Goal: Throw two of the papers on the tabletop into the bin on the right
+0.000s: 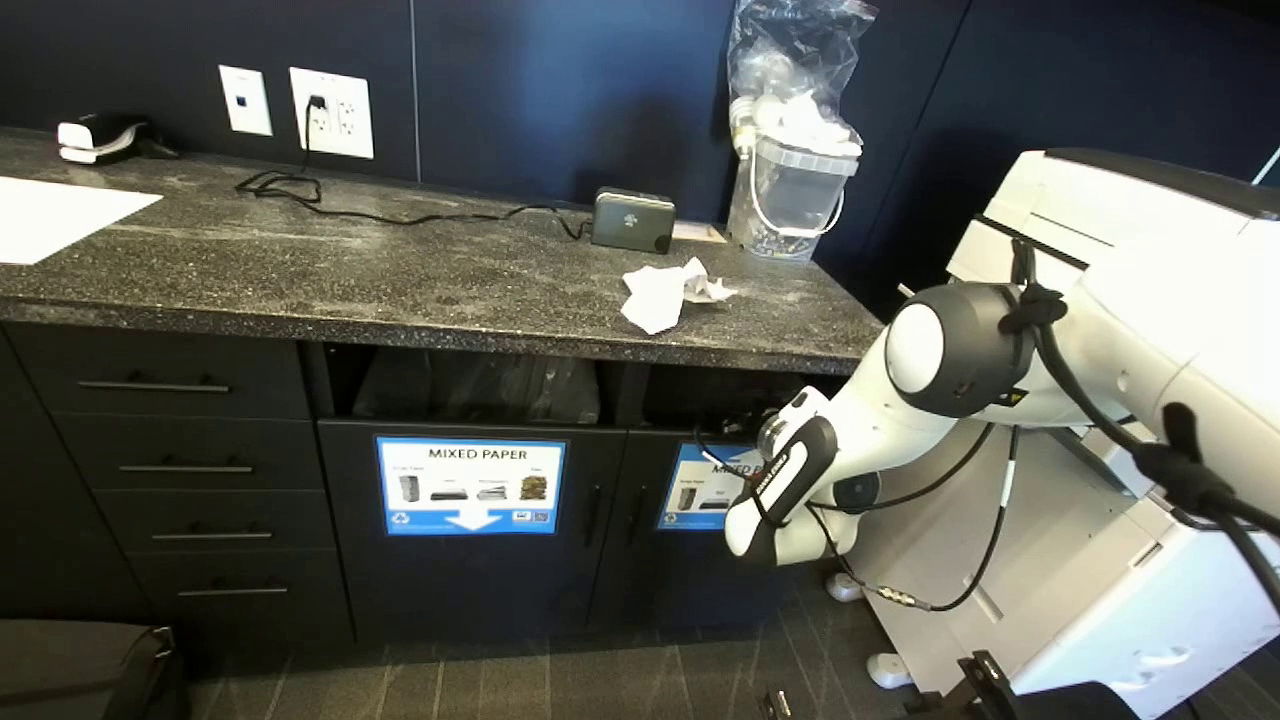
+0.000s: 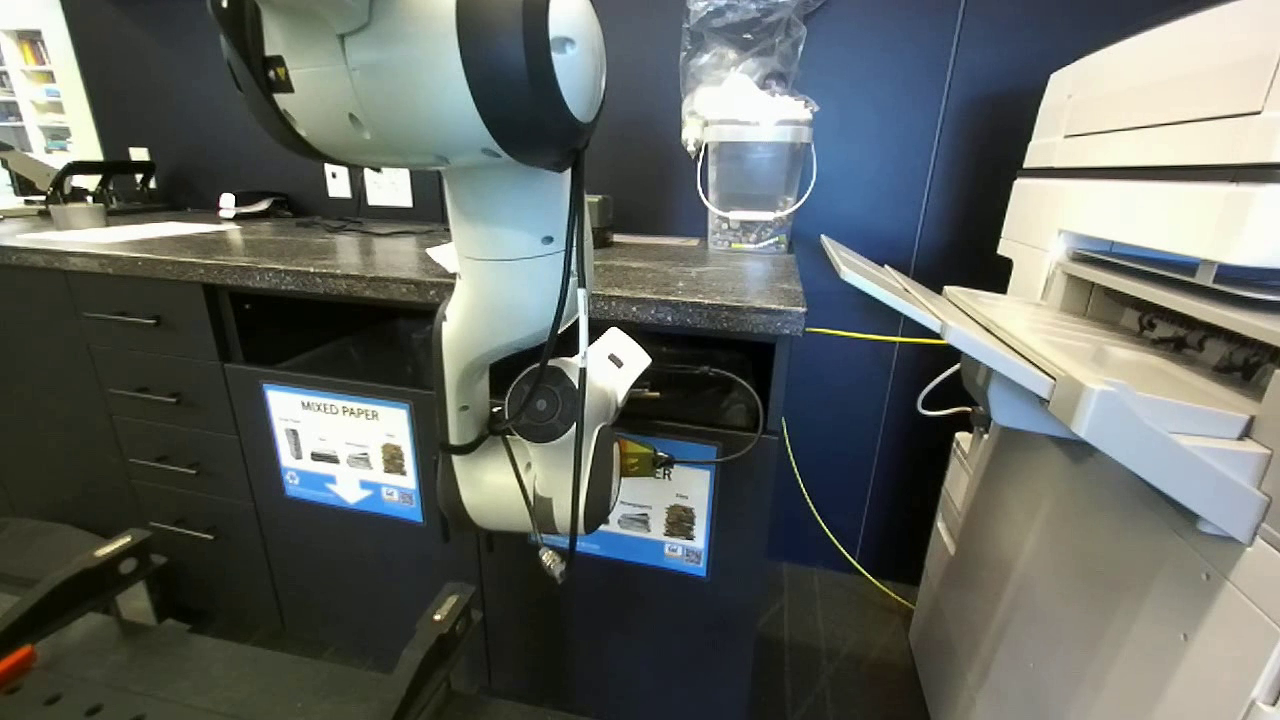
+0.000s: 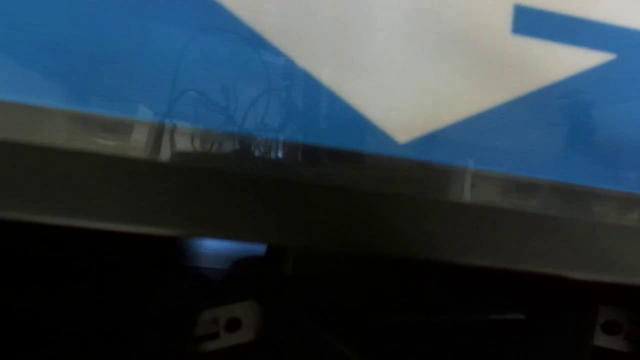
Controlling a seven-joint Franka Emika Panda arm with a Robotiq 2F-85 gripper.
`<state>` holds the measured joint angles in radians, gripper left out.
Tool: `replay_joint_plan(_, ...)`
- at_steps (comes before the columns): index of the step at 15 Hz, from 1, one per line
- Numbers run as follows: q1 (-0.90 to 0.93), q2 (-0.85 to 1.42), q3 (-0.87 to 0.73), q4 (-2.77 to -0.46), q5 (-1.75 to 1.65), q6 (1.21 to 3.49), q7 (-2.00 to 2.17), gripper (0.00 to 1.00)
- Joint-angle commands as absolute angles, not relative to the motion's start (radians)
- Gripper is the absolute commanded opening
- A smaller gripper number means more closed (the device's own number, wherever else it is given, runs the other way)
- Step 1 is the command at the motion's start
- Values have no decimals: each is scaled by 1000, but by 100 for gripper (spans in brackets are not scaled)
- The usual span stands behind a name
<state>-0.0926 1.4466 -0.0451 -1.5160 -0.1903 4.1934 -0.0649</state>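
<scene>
Some crumpled paper (image 1: 655, 300) lies on the counter (image 1: 430, 272); below the counter I see the wrist (image 2: 500, 490), its claw (image 3: 421, 326) spread wide.

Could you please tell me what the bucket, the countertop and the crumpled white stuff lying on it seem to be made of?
Bucket: most likely clear plastic, smooth, judging by its see-through sides.
Countertop: stone or a stone-look laminate, I can't tell which; low sheen, dark with pale flecks and streaks.
White stuff: probably paper, matt; it looks thin and sharply creased.
</scene>
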Motion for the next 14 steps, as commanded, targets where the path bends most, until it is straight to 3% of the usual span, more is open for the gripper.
replay_joint_plan(1,-50,1359,-81,-1670,-114,4240,-109,100)
replay_joint_plan(9,25,1245,-156,-1727,-42,4238,-242,100)
replay_joint_plan(14,13,1088,-159,-2003,-181,4221,-185,100)
